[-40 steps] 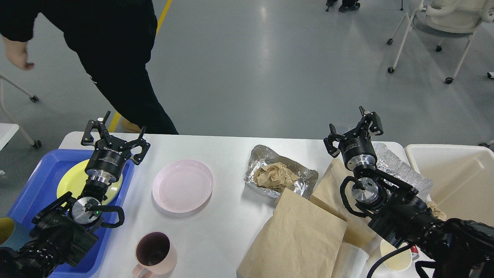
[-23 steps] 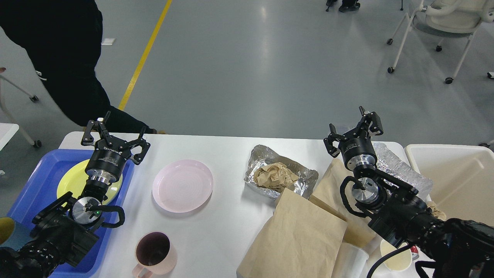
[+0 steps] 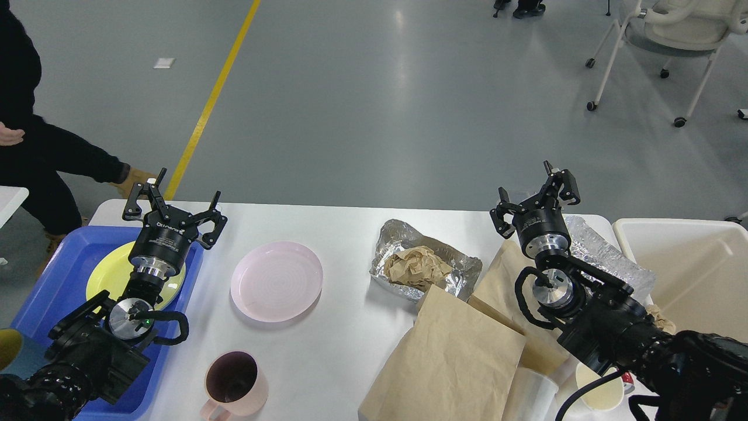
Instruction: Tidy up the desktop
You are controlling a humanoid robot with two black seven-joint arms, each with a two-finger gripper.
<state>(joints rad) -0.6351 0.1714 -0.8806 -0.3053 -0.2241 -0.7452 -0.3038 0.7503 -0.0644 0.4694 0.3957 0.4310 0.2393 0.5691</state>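
Observation:
The white desktop carries a pink plate, a pink mug, a foil wrapper with crumpled brown paper in it, and brown paper bags. A yellow plate lies in the blue tray at the left. My left gripper is open and empty above the tray's far right corner. My right gripper is open and empty above the far edge, beside a clear crinkled wrapper.
An off-white bin stands at the right end. A paper cup and a white cup sit near my right arm. A person stands at the far left. A chair stands far right.

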